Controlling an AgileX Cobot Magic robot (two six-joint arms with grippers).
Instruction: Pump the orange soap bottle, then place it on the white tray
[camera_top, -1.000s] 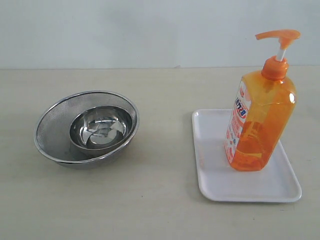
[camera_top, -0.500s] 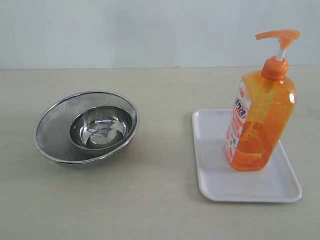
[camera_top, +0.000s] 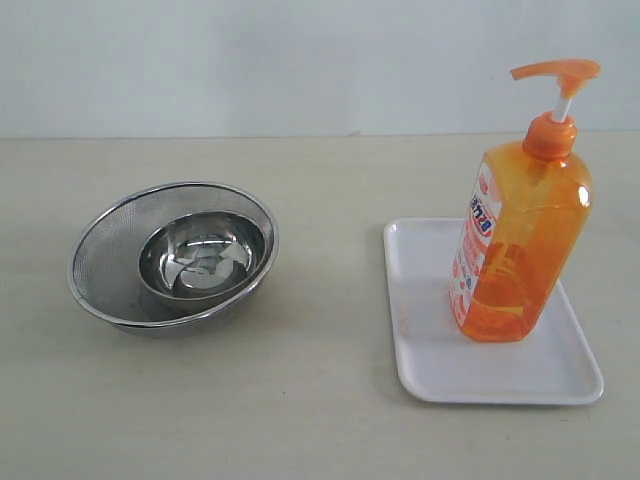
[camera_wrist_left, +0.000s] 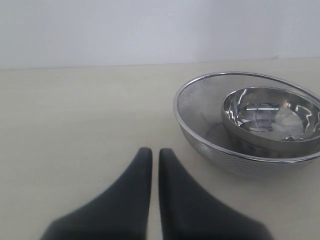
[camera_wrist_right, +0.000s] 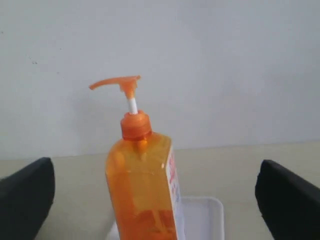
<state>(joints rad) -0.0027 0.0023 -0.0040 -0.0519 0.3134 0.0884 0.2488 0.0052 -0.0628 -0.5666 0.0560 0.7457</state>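
Translucent orange soap bottle (camera_top: 520, 250) upright on white tray (camera_top: 430, 350), white-red label (camera_top: 478, 240), left fingers (camera_wrist_left: 130, 200) nearly touching, right fingers (camera_wrist_right: 25, 200) wide apart

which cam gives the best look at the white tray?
Exterior view: the flat rectangular glossy white plastic tray shows whole, with the tall translucent orange soap bottle standing on it. Right wrist view catches only one corner by the bottle. Left wrist view shows none of it.

Your left gripper (camera_wrist_left: 155, 154) has its jaws drawn together, with only a thin slit between them, gripping nothing. Your right gripper (camera_wrist_right: 155, 170) has its jaws spread wide apart.
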